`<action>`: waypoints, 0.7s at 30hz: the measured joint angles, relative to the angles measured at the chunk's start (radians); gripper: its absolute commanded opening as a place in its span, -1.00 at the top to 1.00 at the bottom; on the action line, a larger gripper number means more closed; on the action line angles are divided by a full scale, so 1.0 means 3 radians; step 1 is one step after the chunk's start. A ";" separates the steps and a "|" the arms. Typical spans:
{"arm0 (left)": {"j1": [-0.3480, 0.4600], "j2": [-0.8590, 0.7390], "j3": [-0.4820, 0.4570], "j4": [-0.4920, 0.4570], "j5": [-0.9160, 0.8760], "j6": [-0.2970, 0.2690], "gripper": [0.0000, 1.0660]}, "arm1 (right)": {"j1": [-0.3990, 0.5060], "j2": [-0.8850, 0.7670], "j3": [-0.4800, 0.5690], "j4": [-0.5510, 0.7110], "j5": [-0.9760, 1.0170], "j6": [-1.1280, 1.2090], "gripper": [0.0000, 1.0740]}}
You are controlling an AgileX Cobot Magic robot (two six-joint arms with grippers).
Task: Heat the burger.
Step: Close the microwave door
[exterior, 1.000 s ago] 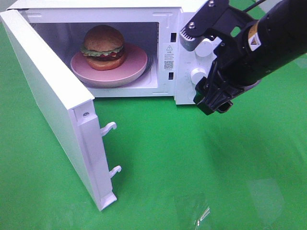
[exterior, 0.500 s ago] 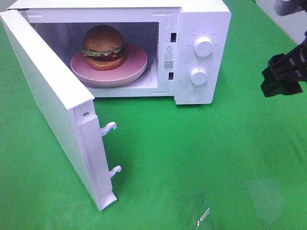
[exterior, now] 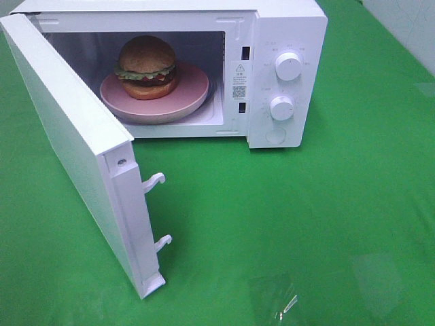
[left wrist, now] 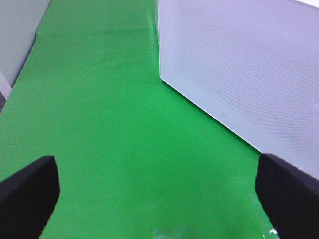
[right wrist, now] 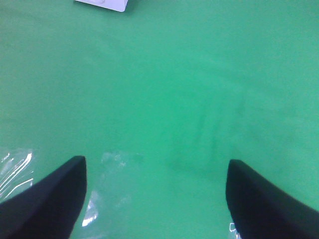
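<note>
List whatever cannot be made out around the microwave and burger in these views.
- Exterior high: print by the upper knob, the lower knob and on the sticker is too small to read.
- Exterior high: the burger hides its own far side and the pink plate's rim behind it.
- Wrist views: the left gripper and right gripper are cut off by the frame edge; only fingertips show.

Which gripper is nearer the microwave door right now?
Left. The left gripper, open, sits close beside the open microwave door, whose dotted panel looms in its wrist view. The right gripper, also open, hangs over green cloth with only a far white corner showing.
</note>
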State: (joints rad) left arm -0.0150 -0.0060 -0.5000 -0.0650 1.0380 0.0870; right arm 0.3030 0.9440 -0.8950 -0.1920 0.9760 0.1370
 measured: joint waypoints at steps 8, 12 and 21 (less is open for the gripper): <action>0.0000 0.0000 0.0000 0.0000 0.0000 0.0000 -0.88 | 0.0000 -0.0360 0.0033 0.0000 0.0170 -0.0010 -0.42; 0.0000 0.0000 0.0000 0.0000 0.0000 0.0000 -0.88 | 0.0000 -0.0700 0.0267 0.0000 0.0253 -0.0013 -0.42; 0.0000 0.0000 0.0000 0.0000 0.0000 0.0000 -0.88 | 0.0000 -0.1233 0.0680 0.0023 0.0313 -0.0023 -0.42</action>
State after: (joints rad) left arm -0.0150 -0.0060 -0.5000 -0.0650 1.0380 0.0870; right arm 0.3030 0.5740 -0.6910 -0.1850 1.0700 0.1300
